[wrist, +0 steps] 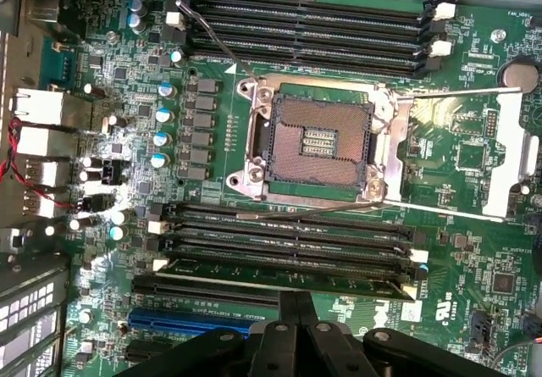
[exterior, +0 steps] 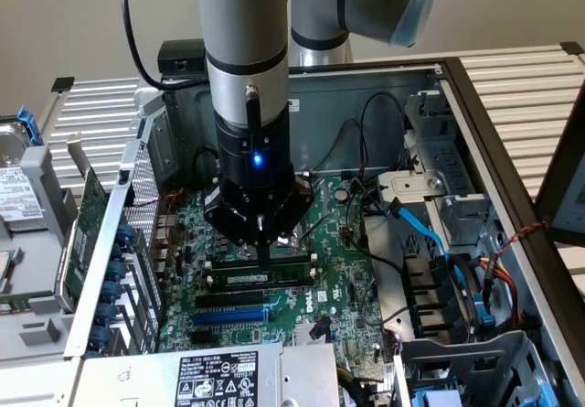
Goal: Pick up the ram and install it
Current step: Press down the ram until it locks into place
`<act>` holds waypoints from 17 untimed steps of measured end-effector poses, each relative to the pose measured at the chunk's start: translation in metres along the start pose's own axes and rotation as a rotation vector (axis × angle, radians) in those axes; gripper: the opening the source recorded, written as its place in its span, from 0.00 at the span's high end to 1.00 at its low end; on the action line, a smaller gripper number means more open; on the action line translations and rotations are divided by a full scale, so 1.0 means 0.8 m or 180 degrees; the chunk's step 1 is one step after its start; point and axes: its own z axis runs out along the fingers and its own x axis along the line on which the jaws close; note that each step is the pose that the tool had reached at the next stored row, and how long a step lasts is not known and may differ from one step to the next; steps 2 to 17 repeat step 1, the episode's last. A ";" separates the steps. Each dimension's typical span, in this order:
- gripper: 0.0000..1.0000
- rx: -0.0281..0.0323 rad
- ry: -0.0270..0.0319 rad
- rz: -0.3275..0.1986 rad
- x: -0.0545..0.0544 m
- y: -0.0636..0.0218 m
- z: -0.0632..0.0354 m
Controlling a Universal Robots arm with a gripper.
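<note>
The ram (wrist: 279,268) is a long thin green stick standing on edge in one of the black memory slots (wrist: 279,229) below the processor socket. In the exterior view the ram (exterior: 249,280) shows a white label on its side. My gripper (exterior: 264,257) hangs straight down inside the open computer case, its dark fingers pressed together, their tip right at the ram's upper edge near the middle of its length. In the wrist view the gripper (wrist: 296,307) is shut with nothing between the fingers. Whether the tip touches the stick I cannot tell.
An empty processor socket (wrist: 318,144) with its lever raised sits mid-board, and a second bank of memory slots (wrist: 305,25) lies beyond it. A blue expansion slot (wrist: 195,319) runs beside the ram. A green expansion card (exterior: 87,233), the power supply (exterior: 215,377) and blue cables (exterior: 430,233) ring the board.
</note>
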 end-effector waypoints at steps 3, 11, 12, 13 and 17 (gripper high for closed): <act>0.90 0.0000 0.0000 0.0000 0.000 0.000 0.000; 0.90 0.0000 0.0000 0.0000 0.000 0.000 0.000; 0.90 0.0000 0.0000 0.0000 0.000 0.000 0.000; 0.90 0.0000 0.0000 0.0000 0.000 0.000 0.000; 0.90 0.0000 0.0000 0.0000 0.000 0.000 0.000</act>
